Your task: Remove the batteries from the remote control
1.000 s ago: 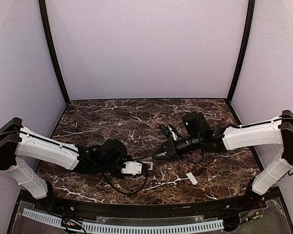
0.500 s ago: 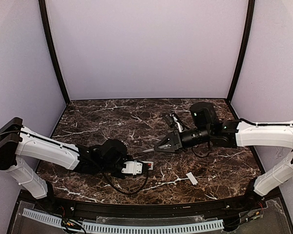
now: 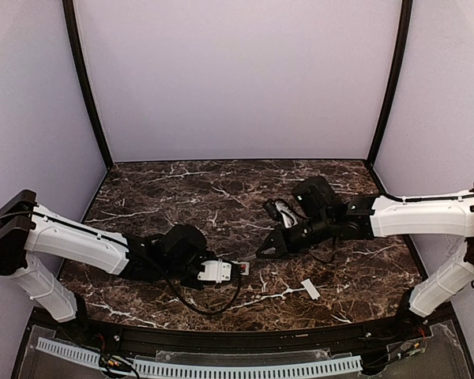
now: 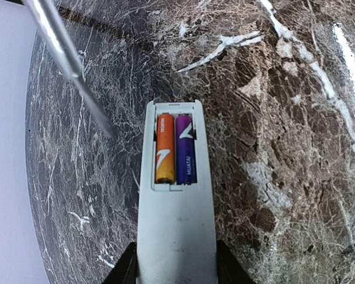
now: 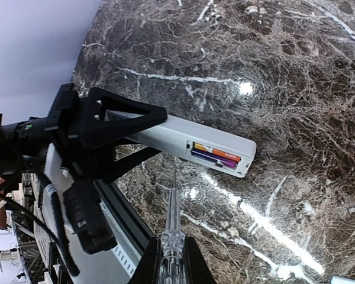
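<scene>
At one end of the remote control (image 4: 176,231), the left claw (image 4: 176,267) clamps it, both batteries (image 4: 175,148) seated in it. The right claw (image 5: 168,263) grips a screwdriver (image 5: 173,207), tip near the remote control.

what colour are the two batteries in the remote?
Orange battery and purple battery, side by side in the remote control. Clearest in left wrist view.

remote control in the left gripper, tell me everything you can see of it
The remote control is a slim white plastic bar, back side up, held at one end in the left gripper and reaching out over the marble table. Its battery recess is uncovered, with two batteries, one orange, one purple, side by side. The tip of the thin metal tool is close beside it, not touching.
</scene>
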Available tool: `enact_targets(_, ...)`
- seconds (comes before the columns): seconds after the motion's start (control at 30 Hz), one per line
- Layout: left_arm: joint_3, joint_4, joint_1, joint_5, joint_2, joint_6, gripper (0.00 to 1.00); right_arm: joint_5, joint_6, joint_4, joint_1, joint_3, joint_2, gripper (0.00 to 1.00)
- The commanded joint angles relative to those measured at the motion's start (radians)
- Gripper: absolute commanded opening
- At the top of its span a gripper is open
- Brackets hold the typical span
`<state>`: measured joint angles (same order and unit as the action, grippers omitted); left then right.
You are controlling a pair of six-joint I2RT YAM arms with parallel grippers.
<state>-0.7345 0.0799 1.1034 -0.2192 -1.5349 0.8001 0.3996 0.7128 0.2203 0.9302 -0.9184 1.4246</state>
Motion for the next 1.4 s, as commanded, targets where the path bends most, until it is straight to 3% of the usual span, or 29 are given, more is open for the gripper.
enact_targets(0.0,-0.022,-0.016,0.006,0.012,0.021,-0.012,0.0,-0.092,-0.031,0.079,0.032,-0.071,0.067,0.0)
enact_targets(1.37,-0.047,-0.065,0.007,0.024,-0.025,-0.028,0.0,-0.188,-0.058,0.099,0.054,-0.077,0.178,0.0)
